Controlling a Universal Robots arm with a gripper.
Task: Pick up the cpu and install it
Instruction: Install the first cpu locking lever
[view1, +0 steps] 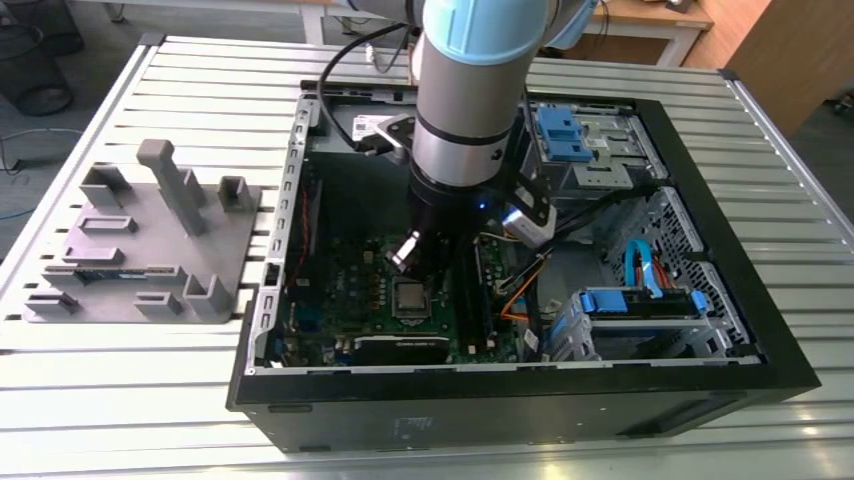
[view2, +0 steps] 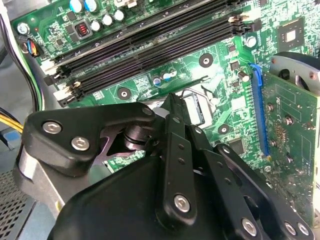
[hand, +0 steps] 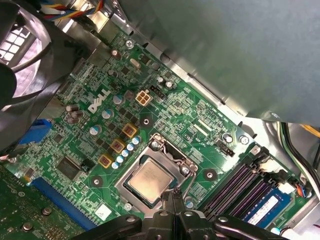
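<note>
The cpu (hand: 150, 181) lies flat in its socket on the green motherboard (hand: 185, 125), its silver-grey top showing inside the metal retention frame (hand: 167, 150). In the exterior view the socket (view1: 410, 296) sits just below the arm's tool. My gripper (hand: 173, 199) hovers right beside the socket's edge with its two thin black fingers pressed together and nothing between them. In the second wrist view the gripper (view2: 173, 102) and its black linkage cover most of the socket. The gripper (view1: 407, 262) hangs low inside the open computer case.
Black memory slots (view2: 150, 45) run beside the socket, with a blue-labelled stick (hand: 265, 207) in one. A green expansion card (view2: 290, 130) stands close by. Blue drive caddies (view1: 641, 300) and orange cables (view1: 521, 300) fill the case's right. A grey parts fixture (view1: 140, 250) sits on the exterior view's left.
</note>
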